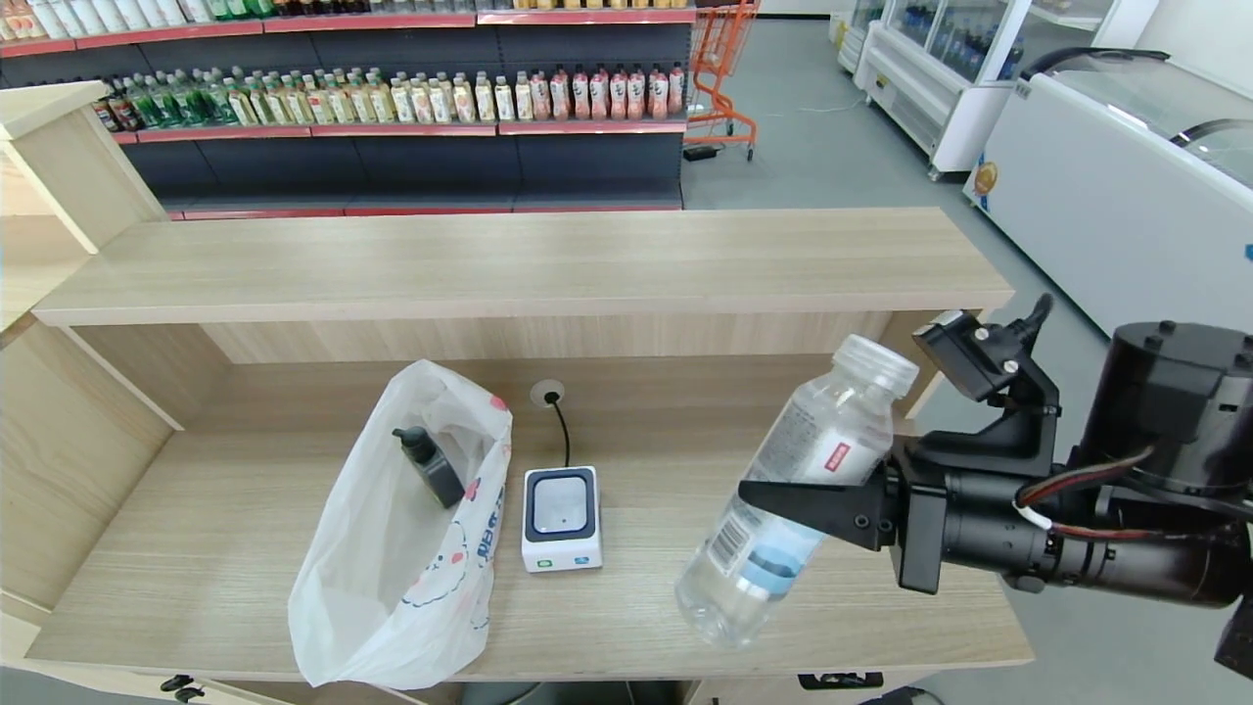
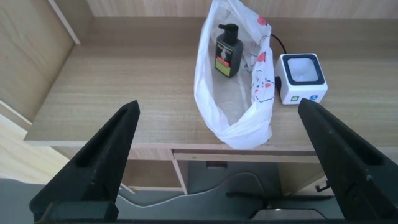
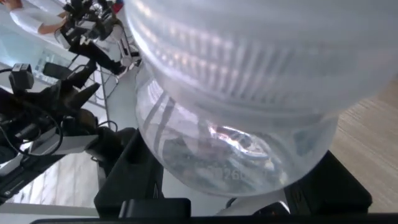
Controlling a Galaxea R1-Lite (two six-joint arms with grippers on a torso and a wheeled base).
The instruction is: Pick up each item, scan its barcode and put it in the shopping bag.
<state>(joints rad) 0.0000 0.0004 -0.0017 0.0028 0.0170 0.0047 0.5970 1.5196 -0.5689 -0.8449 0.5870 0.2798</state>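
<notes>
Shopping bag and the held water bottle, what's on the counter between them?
The barcode scanner sits between the shopping bag and the water bottle, clear in the head view.

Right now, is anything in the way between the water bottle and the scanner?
No, nothing visible. The right gripper holds the water bottle tilted over the counter, with only bare counter between it and the scanner. The shopping bag sits beyond the scanner.

Matte black right pincer (image 1: 783, 497) with wedge fingers (image 1: 812, 501); behind it a screwed bracket (image 1: 979, 357), cylindrical arm (image 1: 1126, 563), and red, white, possibly black cables (image 1: 1077, 480).
</notes>
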